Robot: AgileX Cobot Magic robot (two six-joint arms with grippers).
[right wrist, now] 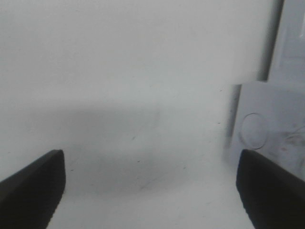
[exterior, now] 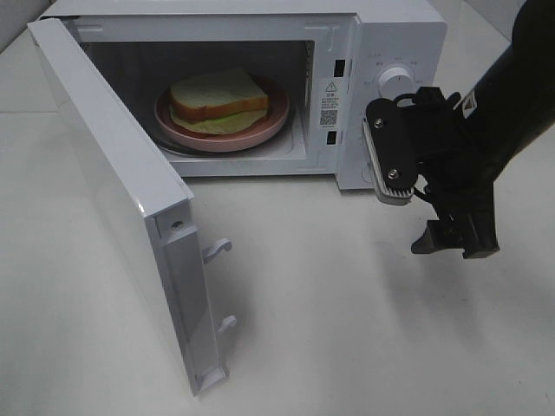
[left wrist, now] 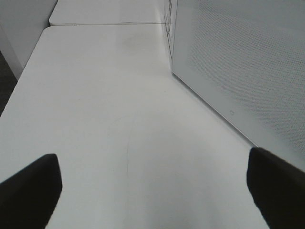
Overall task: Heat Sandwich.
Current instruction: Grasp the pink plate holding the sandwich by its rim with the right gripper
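Deep inside microwave [exterior: 390, 35]: sandwich [exterior: 217, 100]. Lies flat on plate [exterior: 260, 132], well within the rim, green filling peeking out along the near edge. Over to door [exterior: 113, 173]: stands wide open on the left, two latch hooks showing on its edge. On to right gripper [exterior: 455, 243]: hovers above table [exterior: 347, 329] just in front of microwave's right end, below dial [exterior: 396, 81], well apart from sandwich. Shows fingers [right wrist: 33, 186] spread wide in the wrist view, nothing between, only pale table and a blurred white corner beyond. Across to left gripper [left wrist: 152, 191]: out of sight from up high, yet plain in its own wrist view. Same story, fingers spread wide, gripping nothing, low over table beside a white dotted panel [left wrist: 248, 62]. Cannot tell which part of microwave that is.
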